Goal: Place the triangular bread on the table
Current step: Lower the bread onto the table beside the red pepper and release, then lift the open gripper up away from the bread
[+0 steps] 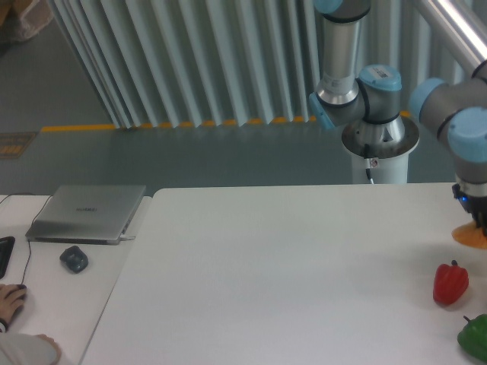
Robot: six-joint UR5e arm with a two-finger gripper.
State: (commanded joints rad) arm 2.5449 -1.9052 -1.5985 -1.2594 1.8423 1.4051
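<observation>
Now, gripper [479, 217]: at 3 o'clock edge, mostly cut off; open or closed, cannot tell.
Triangular bread [469, 236]: right below gripper, low over surface [289, 266].
Red pepper [450, 283]: near, toward 5 o'clock.
Green pepper [476, 337]: lower right corner.

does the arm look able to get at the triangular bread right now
Probably yes: the claw is already right above the triangular bread at the table's right edge, nothing between; the red pepper sits clear.
</observation>
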